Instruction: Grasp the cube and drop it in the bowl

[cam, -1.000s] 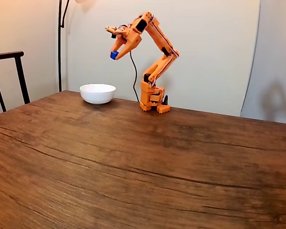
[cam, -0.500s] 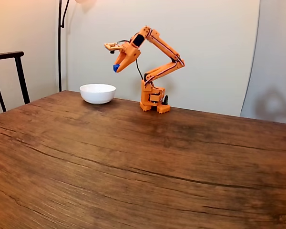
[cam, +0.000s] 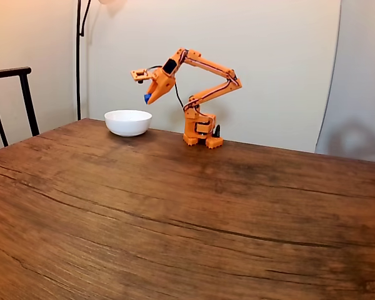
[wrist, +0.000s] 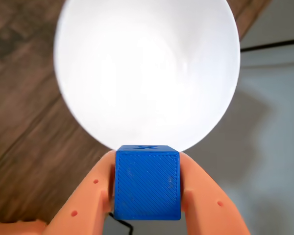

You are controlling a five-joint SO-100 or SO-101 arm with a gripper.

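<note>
The bright blue cube (wrist: 147,183) sits clamped between my two orange fingers (wrist: 90,196), so my gripper (wrist: 147,161) is shut on it. In the wrist view the white bowl (wrist: 147,73) lies just below and ahead of the cube. From the fixed view, the gripper (cam: 148,97) hangs with the cube (cam: 147,97) in the air, a little above and to the right of the bowl (cam: 128,122), which stands on the far left part of the wooden table (cam: 187,212).
The arm's orange base (cam: 200,131) stands at the table's back edge, right of the bowl. A dark chair back (cam: 12,100) and a lamp pole (cam: 79,56) stand at the left. The wide front of the table holds nothing.
The arm has lowered; the gripper with the cube came down and closer to the bowl.
</note>
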